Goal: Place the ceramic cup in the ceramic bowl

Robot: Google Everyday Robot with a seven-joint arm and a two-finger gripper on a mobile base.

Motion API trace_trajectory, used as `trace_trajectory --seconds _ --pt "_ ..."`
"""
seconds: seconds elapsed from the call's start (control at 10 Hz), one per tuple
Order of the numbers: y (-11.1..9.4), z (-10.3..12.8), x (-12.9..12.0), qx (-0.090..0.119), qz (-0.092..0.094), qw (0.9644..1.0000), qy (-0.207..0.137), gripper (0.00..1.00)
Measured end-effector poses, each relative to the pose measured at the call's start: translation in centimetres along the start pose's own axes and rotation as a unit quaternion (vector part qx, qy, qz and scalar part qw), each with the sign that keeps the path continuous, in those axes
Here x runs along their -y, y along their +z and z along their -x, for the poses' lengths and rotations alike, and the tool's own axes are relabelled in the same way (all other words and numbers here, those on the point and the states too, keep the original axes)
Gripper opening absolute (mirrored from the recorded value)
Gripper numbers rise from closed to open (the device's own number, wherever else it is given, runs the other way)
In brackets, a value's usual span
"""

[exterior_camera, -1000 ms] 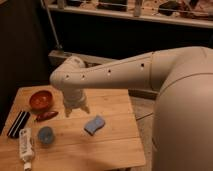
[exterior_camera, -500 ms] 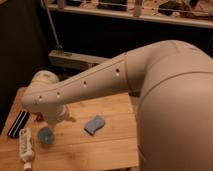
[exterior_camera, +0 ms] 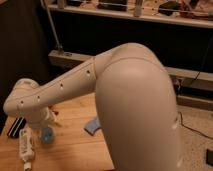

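Note:
The ceramic cup (exterior_camera: 46, 134), small, round and light blue, stands on the wooden table (exterior_camera: 75, 152) near its left side. My gripper (exterior_camera: 48, 119) hangs from the white wrist just above the cup, open, with nothing in it. The long white arm (exterior_camera: 65, 90) crosses the view from the right and covers the table's back left corner. The ceramic bowl is hidden behind it.
A white tube (exterior_camera: 26, 146) lies left of the cup near the table's front left edge. A dark striped object (exterior_camera: 15, 128) lies at the left edge. A blue sponge-like block (exterior_camera: 92, 127) peeks out beside the arm. Dark shelving stands behind.
The arm has swung left and forward, bringing the gripper from the table's middle to just above the cup. The arm now covers the bowl, which showed a second ago.

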Motion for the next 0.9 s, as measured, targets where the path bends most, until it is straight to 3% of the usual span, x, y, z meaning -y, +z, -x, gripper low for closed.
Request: trace_trajectory --seconds 0.4,0.9 --pt "3.2 2.2 -0.6 -0.017 0.033 0.9992 0.014 0.65" --pt "6.3 3.1 1.3 -0.035 0.034 0.9983 0.033 0.65"
